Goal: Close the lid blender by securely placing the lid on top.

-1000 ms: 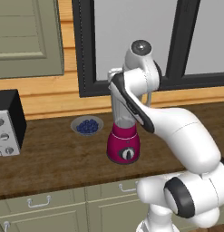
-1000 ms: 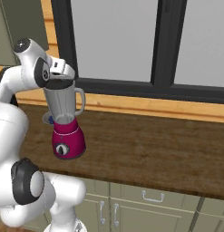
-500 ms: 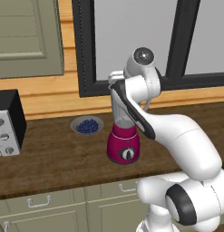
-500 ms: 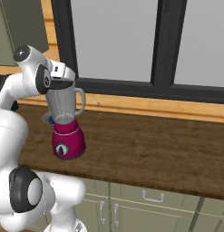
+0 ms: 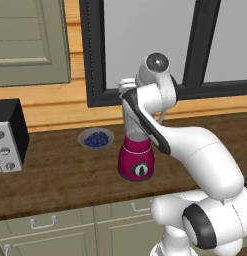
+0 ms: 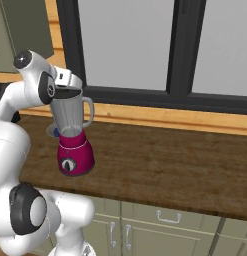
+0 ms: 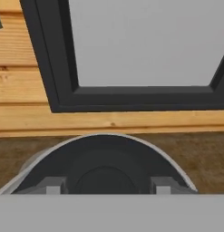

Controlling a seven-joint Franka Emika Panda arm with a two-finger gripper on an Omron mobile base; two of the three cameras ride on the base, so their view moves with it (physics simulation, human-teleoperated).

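Over the clear blender [image 6: 71, 135] jar, the tool [image 7: 104, 186] spreads around round black lid [image 7: 104, 176].

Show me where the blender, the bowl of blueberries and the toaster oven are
blender [image 6: 74, 156]: right base view, on its magenta base.
bowl [image 5: 96, 139]: left base view, on the blueberries in it.
toaster oven [image 5: 10, 131]: left base view, on its black side.

Blender [image 5: 136, 162] with magenta base on wooden counter [image 5: 60, 175], its jar mostly hidden behind the white arm [image 5: 160, 125]. Grey bowl of blueberries [image 5: 96, 138] just left behind it. Toaster oven [image 5: 7, 136] at left edge. Window [image 5: 145, 40] behind.
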